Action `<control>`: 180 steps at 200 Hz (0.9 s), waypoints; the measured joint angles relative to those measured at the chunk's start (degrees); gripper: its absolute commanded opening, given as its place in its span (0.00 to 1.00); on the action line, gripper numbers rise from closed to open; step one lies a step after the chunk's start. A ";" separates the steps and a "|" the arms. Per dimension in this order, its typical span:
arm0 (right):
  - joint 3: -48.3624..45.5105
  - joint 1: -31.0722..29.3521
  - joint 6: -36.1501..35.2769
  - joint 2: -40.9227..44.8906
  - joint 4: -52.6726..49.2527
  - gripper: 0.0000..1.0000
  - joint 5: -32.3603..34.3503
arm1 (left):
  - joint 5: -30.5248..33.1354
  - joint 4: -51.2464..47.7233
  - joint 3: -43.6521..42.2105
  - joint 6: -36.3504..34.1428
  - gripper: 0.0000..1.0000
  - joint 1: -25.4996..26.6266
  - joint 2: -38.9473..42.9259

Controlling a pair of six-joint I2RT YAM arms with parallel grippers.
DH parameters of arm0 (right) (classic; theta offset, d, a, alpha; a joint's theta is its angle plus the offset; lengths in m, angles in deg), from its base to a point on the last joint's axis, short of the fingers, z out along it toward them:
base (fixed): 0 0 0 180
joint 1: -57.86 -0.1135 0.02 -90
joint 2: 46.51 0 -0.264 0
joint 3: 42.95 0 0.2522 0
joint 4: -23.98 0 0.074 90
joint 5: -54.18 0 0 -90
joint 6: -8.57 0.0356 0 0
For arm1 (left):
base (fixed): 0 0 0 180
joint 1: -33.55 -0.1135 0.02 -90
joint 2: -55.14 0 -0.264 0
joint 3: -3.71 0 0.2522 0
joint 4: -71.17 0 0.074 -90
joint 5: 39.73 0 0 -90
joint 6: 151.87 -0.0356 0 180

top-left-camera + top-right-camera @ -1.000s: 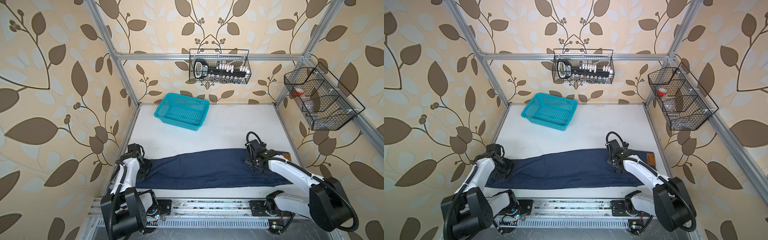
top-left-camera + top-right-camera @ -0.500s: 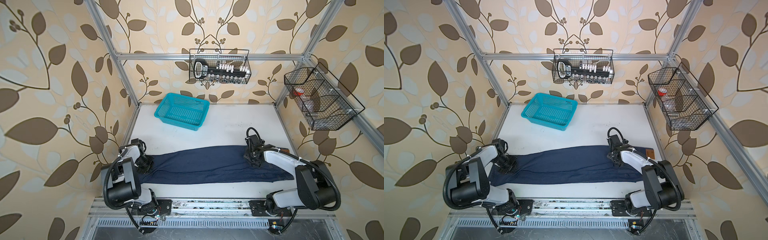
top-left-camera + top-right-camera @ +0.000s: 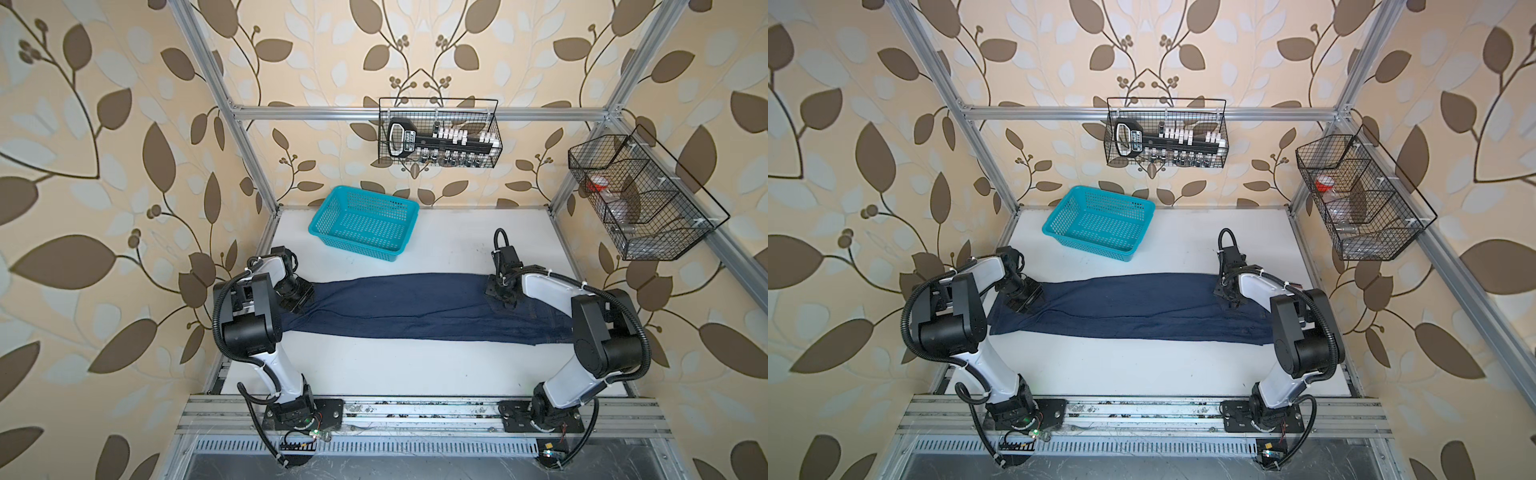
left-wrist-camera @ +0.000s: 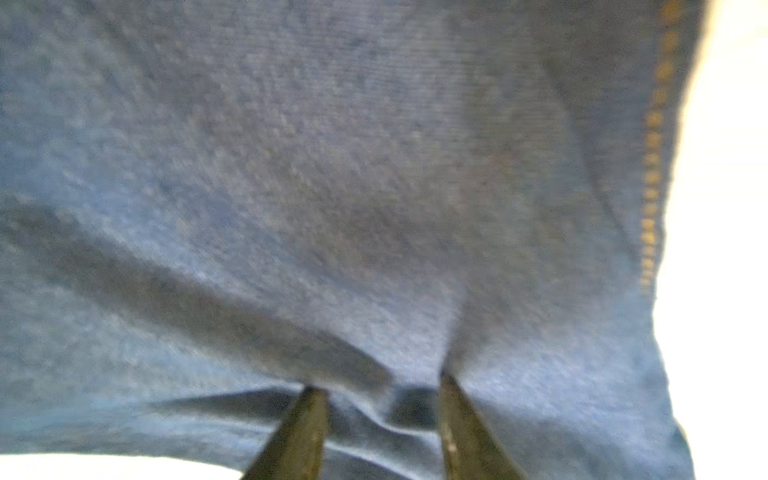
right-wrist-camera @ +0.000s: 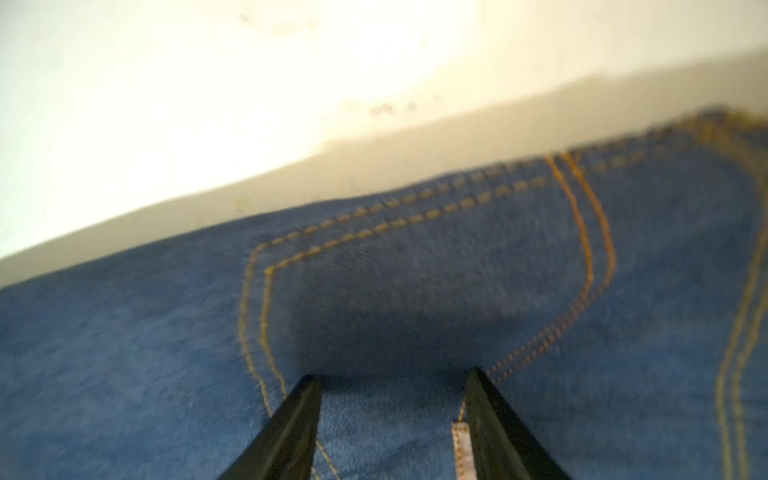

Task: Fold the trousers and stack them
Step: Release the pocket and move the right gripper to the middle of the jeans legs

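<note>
Nearest, in front of the trousers [image 3: 415, 307] [image 3: 1142, 307], is a strip of bare white desk [image 3: 415, 365] [image 3: 1142, 365]. The trousers lie flat across the middle of the desk in both top views, a long dark blue band. The hem end is under the left arm [image 3: 249, 324] and the waist end runs beneath the right arm [image 3: 548, 291].

The left fingers [image 4: 299, 432] stand apart with their tips pressed down on the denim near the hem end. A small pucker of cloth sits between them, but they are released, not clamped on it. An orange-stitched edge [image 4: 652, 166] runs along one side of that view.

The right fingers [image 5: 291, 428] are likewise spread and released. Their tips rest on the trousers at a back pocket [image 5: 436, 270] outlined in double orange stitching, and flat cloth lies between them.

Beyond the trousers and clear of them, a teal basket [image 3: 353, 245] [image 3: 1088, 245] sits on the desk toward the back wall. Farther still, above the trousers' waist end, a black wire rack [image 3: 640, 199] hangs on the side frame. Another wire rack [image 3: 440, 133] hangs on the back rail.
</note>
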State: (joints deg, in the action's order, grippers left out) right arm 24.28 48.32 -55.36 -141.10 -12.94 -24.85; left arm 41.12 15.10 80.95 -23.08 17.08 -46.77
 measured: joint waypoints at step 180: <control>-6.43 -32.57 -38.73 11.04 6.16 0.57 -13.38 | 7.63 -7.89 -11.89 0.46 0.69 -16.61 18.62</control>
State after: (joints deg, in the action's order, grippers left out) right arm 17.86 15.76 -94.09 -130.06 -6.78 -38.23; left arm 48.75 7.21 69.06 -22.63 0.47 -28.15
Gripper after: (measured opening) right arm 0.570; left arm 0.687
